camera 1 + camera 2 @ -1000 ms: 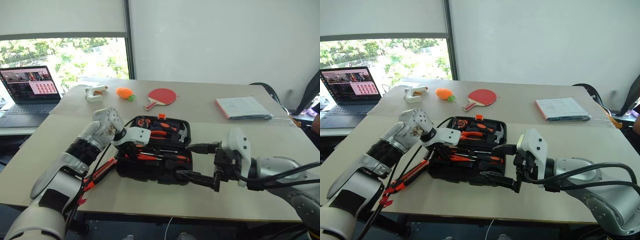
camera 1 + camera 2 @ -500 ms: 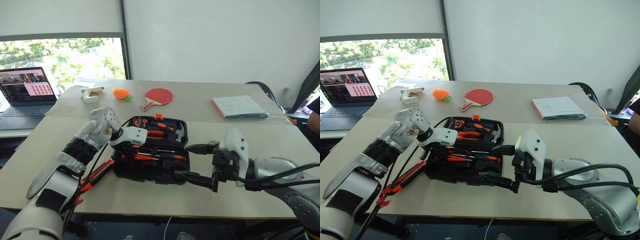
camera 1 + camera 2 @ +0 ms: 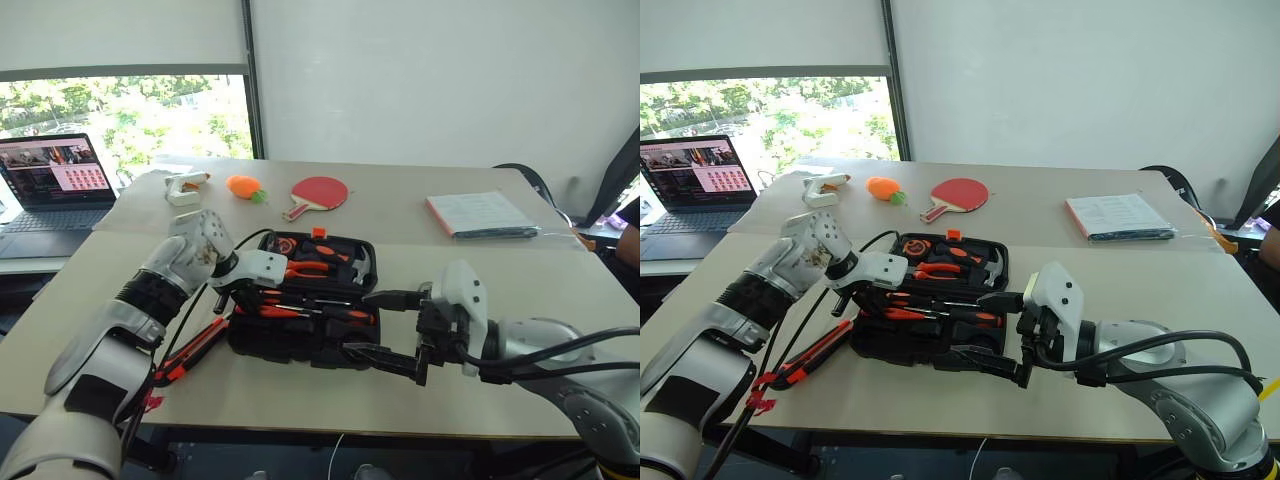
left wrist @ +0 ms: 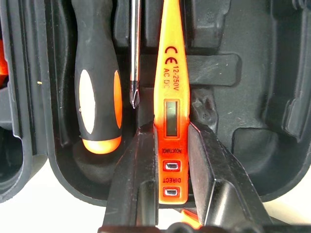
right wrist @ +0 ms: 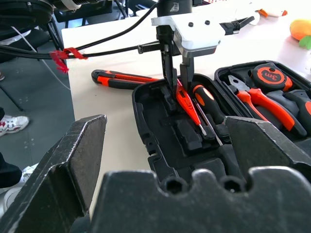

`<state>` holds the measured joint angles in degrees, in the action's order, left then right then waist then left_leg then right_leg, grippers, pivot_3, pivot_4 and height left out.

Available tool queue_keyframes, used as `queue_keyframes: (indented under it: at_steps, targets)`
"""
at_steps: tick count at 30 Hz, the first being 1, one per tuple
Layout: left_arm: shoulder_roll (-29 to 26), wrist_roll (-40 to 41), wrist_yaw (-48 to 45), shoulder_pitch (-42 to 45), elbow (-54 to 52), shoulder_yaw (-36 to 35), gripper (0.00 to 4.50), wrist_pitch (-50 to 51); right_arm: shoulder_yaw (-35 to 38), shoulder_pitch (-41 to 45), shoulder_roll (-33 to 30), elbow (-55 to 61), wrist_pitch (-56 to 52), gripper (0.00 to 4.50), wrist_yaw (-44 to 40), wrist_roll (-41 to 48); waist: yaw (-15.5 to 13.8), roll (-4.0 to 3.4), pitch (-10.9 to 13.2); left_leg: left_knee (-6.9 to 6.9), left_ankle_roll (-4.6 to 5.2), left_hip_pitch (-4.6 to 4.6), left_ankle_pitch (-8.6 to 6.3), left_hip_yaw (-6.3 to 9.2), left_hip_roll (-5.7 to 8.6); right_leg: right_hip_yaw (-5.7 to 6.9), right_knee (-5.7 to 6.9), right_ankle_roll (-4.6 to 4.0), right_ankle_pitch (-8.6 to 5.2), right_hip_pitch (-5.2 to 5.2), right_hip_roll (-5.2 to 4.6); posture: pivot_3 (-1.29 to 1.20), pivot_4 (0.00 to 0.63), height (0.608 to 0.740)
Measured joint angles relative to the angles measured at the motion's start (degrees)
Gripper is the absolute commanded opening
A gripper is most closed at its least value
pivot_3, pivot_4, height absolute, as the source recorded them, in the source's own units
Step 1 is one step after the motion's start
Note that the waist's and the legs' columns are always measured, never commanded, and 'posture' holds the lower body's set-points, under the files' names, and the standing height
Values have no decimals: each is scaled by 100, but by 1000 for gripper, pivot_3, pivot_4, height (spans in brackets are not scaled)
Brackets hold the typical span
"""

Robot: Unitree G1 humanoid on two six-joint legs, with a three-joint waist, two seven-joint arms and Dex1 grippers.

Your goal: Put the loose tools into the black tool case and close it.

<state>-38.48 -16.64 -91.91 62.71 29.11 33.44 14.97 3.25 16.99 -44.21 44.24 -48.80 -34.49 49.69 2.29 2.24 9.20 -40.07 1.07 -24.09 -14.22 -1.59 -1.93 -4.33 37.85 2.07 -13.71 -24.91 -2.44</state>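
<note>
The left end effector (image 4: 167,160) holds the orange voltage tester (image 4: 168,97) over its slot in the case (image 3: 300,340); the right end effector (image 3: 385,325) is wide open. If released tilted, the tester may block the lid.

A plain white wall (image 3: 420,80) fills the upper right of the frame. At upper left a window (image 3: 130,120) shows bright green trees under a lowered white blind (image 3: 120,35), with a dark frame post (image 3: 248,80) beside it. Two pale beige benches (image 3: 400,215) stand end to end; daylight falls evenly.
</note>
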Motion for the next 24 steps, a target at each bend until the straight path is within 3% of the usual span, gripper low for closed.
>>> queue_keyframes:
  at_steps: [20,21,24]
  targets:
    - [268,-119,36,-7,-132,-56,416,128,0,0,19,-35,9,4500,6,-111,-127,0,0,-1,0,-4,0,-1,2,1,-9,1,0,1,-2,0,150,736]
    - [272,-119,37,-7,-132,-60,1420,126,0,0,25,-43,9,4500,4,-115,-134,0,0,-1,0,-5,0,-1,2,2,-10,1,0,1,-2,0,150,736]
    - [271,-113,73,-8,-137,-85,2299,115,-1,0,51,-51,9,4500,4,-117,-126,0,0,0,0,-6,0,-1,1,2,-12,1,0,0,-1,0,150,736]
